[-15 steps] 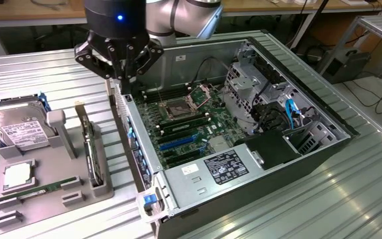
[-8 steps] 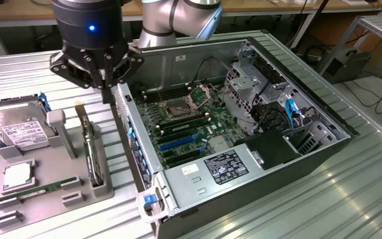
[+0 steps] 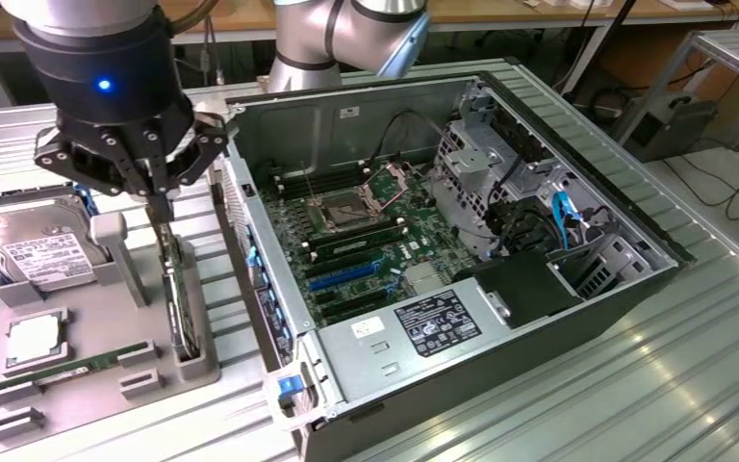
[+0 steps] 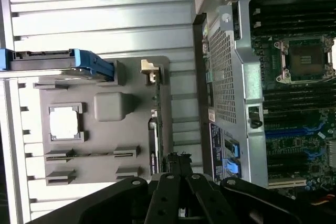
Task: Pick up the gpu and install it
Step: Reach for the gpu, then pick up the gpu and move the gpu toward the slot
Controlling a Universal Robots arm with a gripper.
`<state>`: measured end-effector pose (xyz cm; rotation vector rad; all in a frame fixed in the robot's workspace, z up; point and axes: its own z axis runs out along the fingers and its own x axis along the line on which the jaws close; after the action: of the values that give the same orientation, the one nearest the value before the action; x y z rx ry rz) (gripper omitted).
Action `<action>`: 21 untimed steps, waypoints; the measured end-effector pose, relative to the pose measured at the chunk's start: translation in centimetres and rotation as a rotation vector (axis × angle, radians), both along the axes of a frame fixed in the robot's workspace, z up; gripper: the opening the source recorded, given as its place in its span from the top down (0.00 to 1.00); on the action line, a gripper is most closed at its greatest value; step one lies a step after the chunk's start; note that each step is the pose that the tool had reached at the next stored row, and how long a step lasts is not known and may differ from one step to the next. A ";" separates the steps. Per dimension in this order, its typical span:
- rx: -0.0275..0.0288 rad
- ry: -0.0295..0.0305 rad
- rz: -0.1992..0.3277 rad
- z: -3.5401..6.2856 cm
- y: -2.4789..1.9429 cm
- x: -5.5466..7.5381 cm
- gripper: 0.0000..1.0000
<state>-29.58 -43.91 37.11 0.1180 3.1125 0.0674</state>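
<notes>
The job stands at the pick-up step; nothing is installed yet. The gpu stands on its long edge in a slot of the grey holder tray, on the side of the tray nearest the open computer case. The tray rests on the ribbed metal bench, toward the bench edge at the exterior view's left, with the case just beside it.

The pincer hangs right over the far end of the card, at or very near its upper edge. I cannot tell whether it is pinching the card or only poised at it. The wrist view has the card edge-on, running up from the pincer to its metal end bracket.

A hard drive, a processor chip and a memory stick sit in their own places on the tray, apart from the card.

As I judge it, lifting the card calls for a firm hold on the thin upper edge and a straight pull upward, so that it does not jam in the slot. The blue slots on the motherboard look free to take it.
</notes>
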 end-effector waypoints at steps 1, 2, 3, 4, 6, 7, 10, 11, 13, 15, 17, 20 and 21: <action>0.0001 -0.0002 0.000 -0.14 0.00 -0.2 0.89; 0.0002 -0.0002 0.000 -0.14 0.00 -0.2 0.89; 0.0001 -0.0001 0.000 -0.14 0.00 -0.2 0.89; 0.0000 0.0000 0.000 -0.13 0.00 -0.2 0.89; 0.0000 0.0000 0.000 -0.13 0.00 -0.2 0.89; 0.0000 0.0000 0.000 -0.13 0.00 -0.2 0.89; 0.0000 0.0000 0.000 -0.13 0.00 -0.2 0.89; 0.0000 0.0000 0.000 -0.13 0.00 -0.2 0.89; 0.0000 0.0000 0.000 -0.13 0.00 -0.2 0.89; 0.0000 0.0000 0.000 -0.13 0.00 -0.2 0.89; 0.0000 0.0000 0.000 -0.13 0.00 -0.2 0.83; 0.0000 0.0000 0.000 -0.13 0.00 -0.2 0.76; 0.0000 0.0000 0.000 -0.13 0.00 -0.2 0.71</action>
<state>-29.82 -43.91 36.98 0.1179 3.1125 0.0674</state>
